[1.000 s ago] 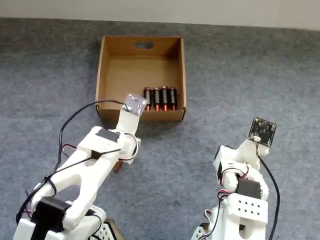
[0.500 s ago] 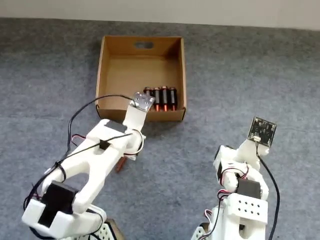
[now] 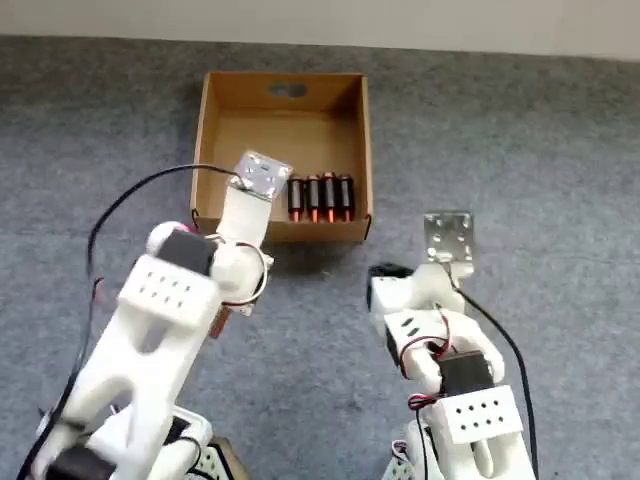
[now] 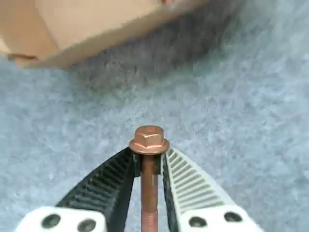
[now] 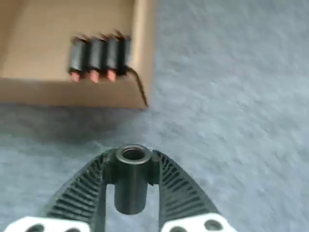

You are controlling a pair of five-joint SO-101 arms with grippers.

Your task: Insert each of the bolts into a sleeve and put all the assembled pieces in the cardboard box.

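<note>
My left gripper is shut on a copper bolt, whose hex head points away from the wrist above the grey carpet. The cardboard box lies just beyond it. My right gripper is shut on a black sleeve, open bore facing outward, short of the box's near right corner. Several assembled pieces lie side by side inside that corner. In the high view the left arm is in front of the box and the right arm is to its right; the assembled pieces rest against the near wall.
Grey carpet covers the whole table. Most of the box floor behind the assembled pieces is bare. A black cable loops from the left arm over the box's near left corner.
The right arm has swung left and toward the box's near right corner. The left arm has shifted and its wrist has moved up over the box's front wall.
</note>
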